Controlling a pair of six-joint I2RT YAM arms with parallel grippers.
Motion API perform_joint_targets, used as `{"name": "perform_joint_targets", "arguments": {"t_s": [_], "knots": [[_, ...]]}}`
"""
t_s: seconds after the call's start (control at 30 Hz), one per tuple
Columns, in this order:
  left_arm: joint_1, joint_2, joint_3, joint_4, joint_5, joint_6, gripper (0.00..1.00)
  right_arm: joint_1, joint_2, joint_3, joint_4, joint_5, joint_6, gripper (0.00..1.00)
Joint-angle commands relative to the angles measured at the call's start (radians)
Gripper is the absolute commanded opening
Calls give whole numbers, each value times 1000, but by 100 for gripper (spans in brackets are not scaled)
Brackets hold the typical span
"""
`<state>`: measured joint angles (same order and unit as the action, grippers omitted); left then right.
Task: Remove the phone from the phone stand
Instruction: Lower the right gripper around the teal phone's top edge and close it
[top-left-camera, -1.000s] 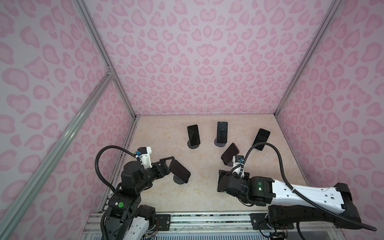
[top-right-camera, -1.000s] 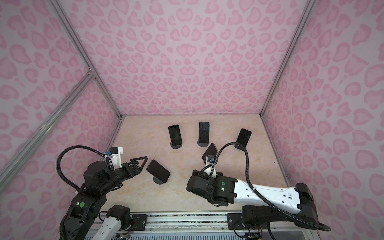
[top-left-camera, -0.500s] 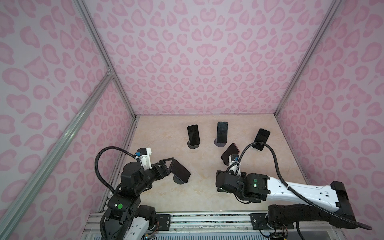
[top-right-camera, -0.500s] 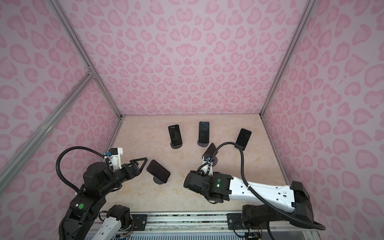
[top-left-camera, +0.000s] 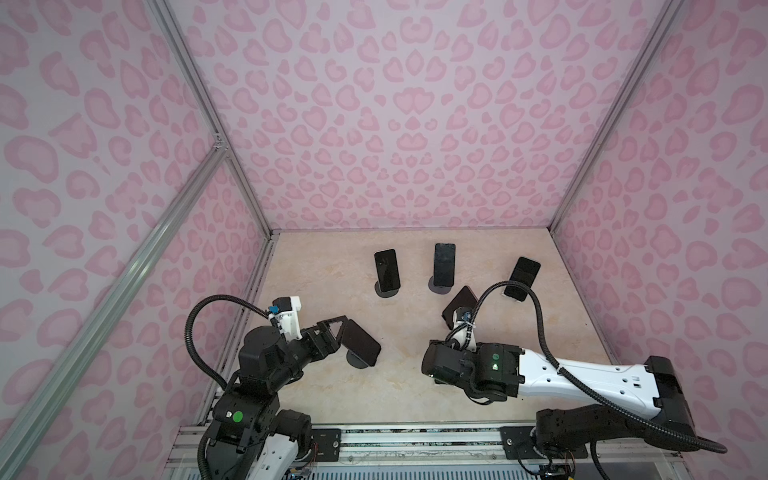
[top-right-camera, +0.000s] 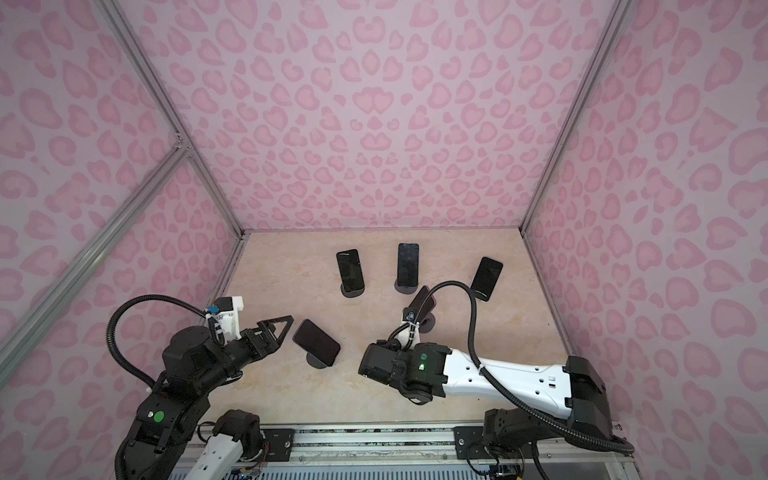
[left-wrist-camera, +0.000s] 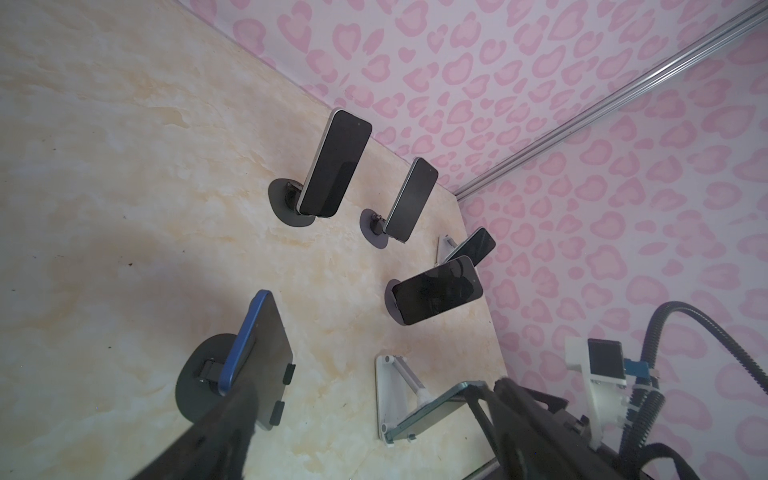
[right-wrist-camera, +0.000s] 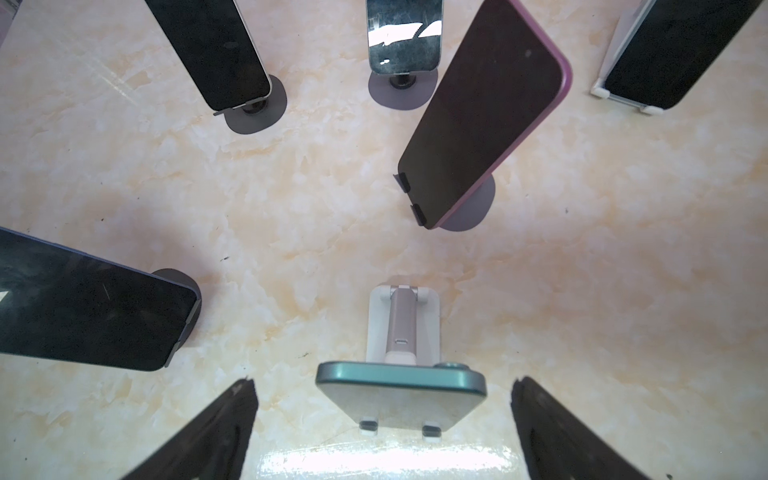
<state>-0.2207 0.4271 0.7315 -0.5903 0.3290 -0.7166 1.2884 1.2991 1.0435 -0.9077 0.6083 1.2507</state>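
A teal phone (right-wrist-camera: 399, 395) leans on a white stand (right-wrist-camera: 403, 324) at the table's front. My right gripper (right-wrist-camera: 386, 419) hangs open above it, a finger on either side and clear of its edges. In both top views that arm's wrist (top-left-camera: 469, 365) hides this phone. A blue-edged phone (top-left-camera: 360, 341) sits tilted on a dark round stand (top-left-camera: 357, 360) at front left. My left gripper (top-right-camera: 280, 328) is open just left of it. In the left wrist view one of its fingers (left-wrist-camera: 216, 432) overlaps the phone's (left-wrist-camera: 266, 357) lower end; contact is unclear.
Two dark phones (top-left-camera: 387, 270) (top-left-camera: 444, 264) stand on round bases at the back. A third phone (top-left-camera: 524, 276) is at back right, and a pink-edged phone (top-left-camera: 459, 305) stands just behind the right wrist. Pink patterned walls enclose the table on three sides.
The right arm's wrist has shifted a little to the left, over the teal phone. The left arm has hardly moved beside the blue-edged phone.
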Motion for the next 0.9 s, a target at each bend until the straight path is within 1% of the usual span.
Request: {"name": "perform_joint_targets", "arguments": {"t_s": [0.0, 0.13, 0.37, 0.5, 0.87], "knots": [[0, -2, -3, 1, -7, 0, 91, 2, -12, -36, 26, 9, 25, 98], [1, -2, -7, 2, -7, 0, 91, 2, -21, -56, 45, 11, 44, 98], [0, -7, -9, 1, -8, 0, 91, 2, 5, -60, 70, 2, 29, 91], [0, -9, -11, -3, -8, 2, 91, 2, 12, -63, 66, 17, 30, 87], [-2, -10, -15, -5, -13, 5, 91, 1, 63, -40, 29, 40, 52, 83]]}}
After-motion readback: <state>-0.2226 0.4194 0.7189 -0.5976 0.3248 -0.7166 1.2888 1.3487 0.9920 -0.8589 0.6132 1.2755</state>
